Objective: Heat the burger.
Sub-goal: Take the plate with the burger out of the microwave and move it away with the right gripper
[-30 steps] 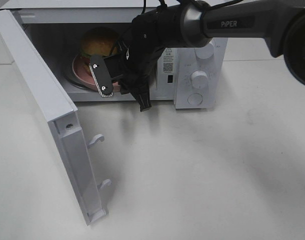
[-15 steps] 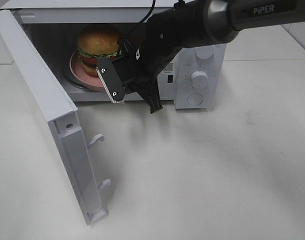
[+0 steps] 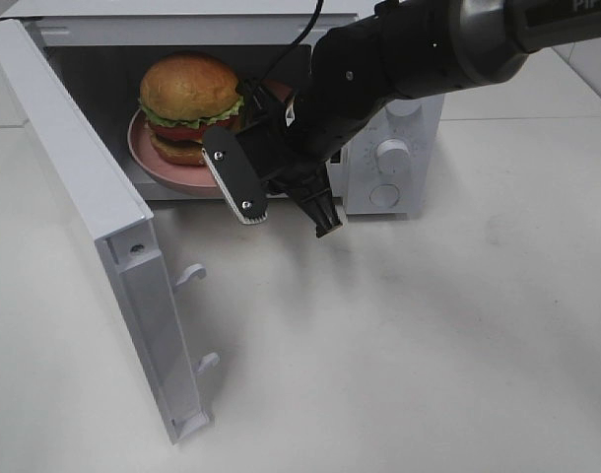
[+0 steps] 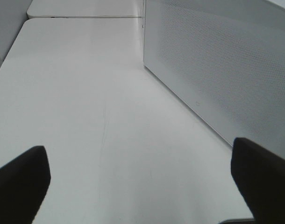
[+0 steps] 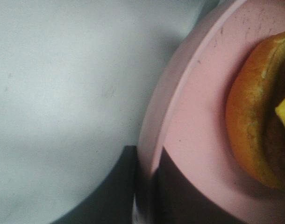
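Right wrist close-up: right tool (image 5: 145, 186) clamped on pink plate (image 5: 198, 116) rim (no legible writing).

- The microwave (image 3: 379, 128) stands at the back of the table (image 3: 429, 345), its cavity facing forward.
- Its door (image 3: 94, 217) swings out to the left, reaching toward the front of the table.
- The control panel with its knobs (image 3: 392, 155) sits on the right of the cavity.
- The plate (image 3: 163, 163) lies at the cavity's mouth, with the burger (image 3: 189, 103) on top of it.
- The right gripper (image 3: 281, 192) is just right of the burger, in front of the cavity opening, its fingers astride the plate's rim in the right wrist view.
- The left gripper (image 4: 142, 182) sits over bare table, beside the microwave's open door.
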Robot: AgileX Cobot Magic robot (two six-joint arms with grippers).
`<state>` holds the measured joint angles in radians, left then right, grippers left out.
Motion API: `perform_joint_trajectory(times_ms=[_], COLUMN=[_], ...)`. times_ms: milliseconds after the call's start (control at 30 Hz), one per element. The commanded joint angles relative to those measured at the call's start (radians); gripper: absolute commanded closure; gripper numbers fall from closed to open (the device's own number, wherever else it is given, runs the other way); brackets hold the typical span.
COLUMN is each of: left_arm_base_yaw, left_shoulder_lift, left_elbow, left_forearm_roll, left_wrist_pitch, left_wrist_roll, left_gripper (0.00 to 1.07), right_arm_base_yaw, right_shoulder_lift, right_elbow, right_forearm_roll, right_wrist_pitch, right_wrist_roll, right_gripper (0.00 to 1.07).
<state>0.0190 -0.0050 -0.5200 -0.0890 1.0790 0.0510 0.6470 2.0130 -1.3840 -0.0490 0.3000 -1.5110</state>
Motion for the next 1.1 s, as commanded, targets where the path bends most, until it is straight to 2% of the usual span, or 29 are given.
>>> perform_joint_trajectory(times_ms=[33,533,1100], left_arm_base_yaw=[0.001,0.001,0.001], left_shoulder_lift=[-0.019,-0.019,-0.019], left_elbow=[0.004,0.004,0.004], left_forearm_roll=[0.002,0.002,0.002], left_wrist_pitch=[-0.010,-0.010,-0.010], left_wrist_roll=[-0.006,-0.006,-0.006], left_gripper=[0.09,0.09,0.09], right_arm_base_yaw=[-0.004,0.019,0.019], right_shoulder_lift=[-0.057,-0.250,-0.488], right_elbow=[0.031,0.287,0.548], right_forearm_roll=[0.019,0.099,0.099], right_wrist_pitch=[-0.053,-0.096,-0.094], right_wrist_roll=[-0.008,-0.032,-0.022], right_gripper=[1.07,1.07,1.07])
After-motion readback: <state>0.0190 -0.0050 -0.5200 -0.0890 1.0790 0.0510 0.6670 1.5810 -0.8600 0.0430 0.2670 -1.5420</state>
